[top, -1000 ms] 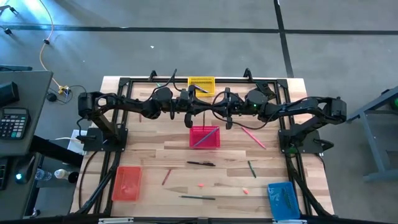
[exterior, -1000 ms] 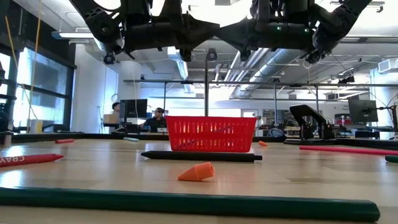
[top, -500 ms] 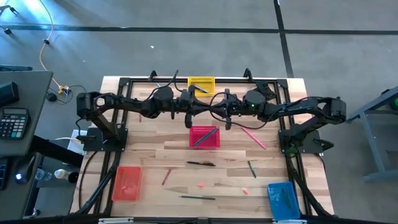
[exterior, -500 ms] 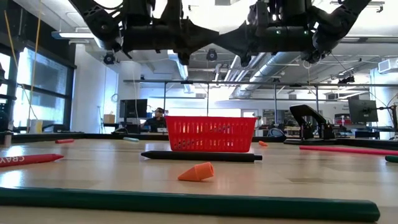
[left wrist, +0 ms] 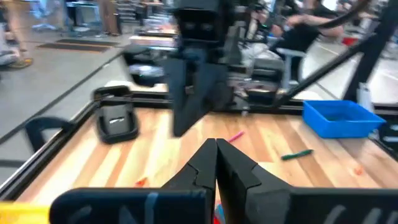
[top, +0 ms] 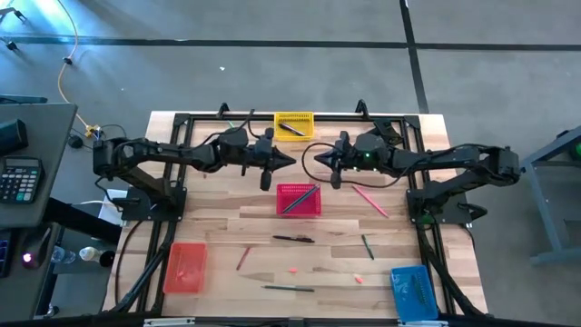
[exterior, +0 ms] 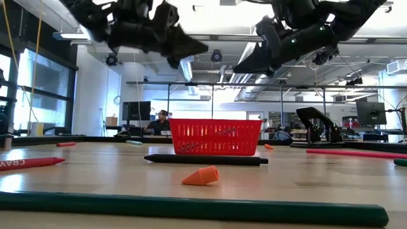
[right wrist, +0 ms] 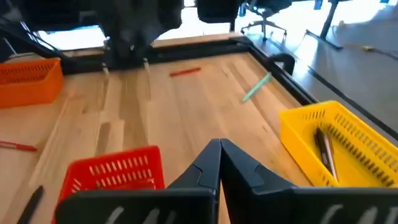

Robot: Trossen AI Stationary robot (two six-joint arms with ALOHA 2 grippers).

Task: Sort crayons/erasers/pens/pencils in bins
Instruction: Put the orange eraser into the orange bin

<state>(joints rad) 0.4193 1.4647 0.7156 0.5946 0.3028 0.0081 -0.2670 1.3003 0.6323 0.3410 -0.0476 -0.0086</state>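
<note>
While both arms hang high over the rear half of the table [top: 218,222], the overhead view lists: left gripper [top: 289,161] and right gripper [top: 318,159], tips facing each other just apart, each closed to a point and carrying nothing; yellow bin [top: 293,123] at the rear edge, holding a black pen; red bin [top: 300,199] just in front of the grippers, holding pencils; orange bin [top: 185,266] near the front left corner; blue bin [top: 414,289] at the front right corner. Loose on the boards: a black pen [top: 293,239] mid-table, a pink pencil [top: 369,200] right of the red bin, a green pencil [top: 368,246], a crayon [top: 242,258], a dark green pencil [top: 289,289] near the front edge, and two erasers [top: 294,269], [top: 359,279]. The bins sit well apart, probably to keep each kind separate. The table-level view repeats the red bin [exterior: 215,137], the pen [exterior: 205,159] before it, an eraser [exterior: 201,175] and the green pencil [exterior: 191,210] nearest the lens. The left wrist view shows its fingers [left wrist: 202,168] pressed together, with the blue bin [left wrist: 341,117] beyond. The right wrist view shows fingers [right wrist: 233,165] likewise together, above the red bin [right wrist: 115,169] and yellow bin [right wrist: 339,146]. Judged: both arms are drawing apart between picks; much sorting remains.
</note>
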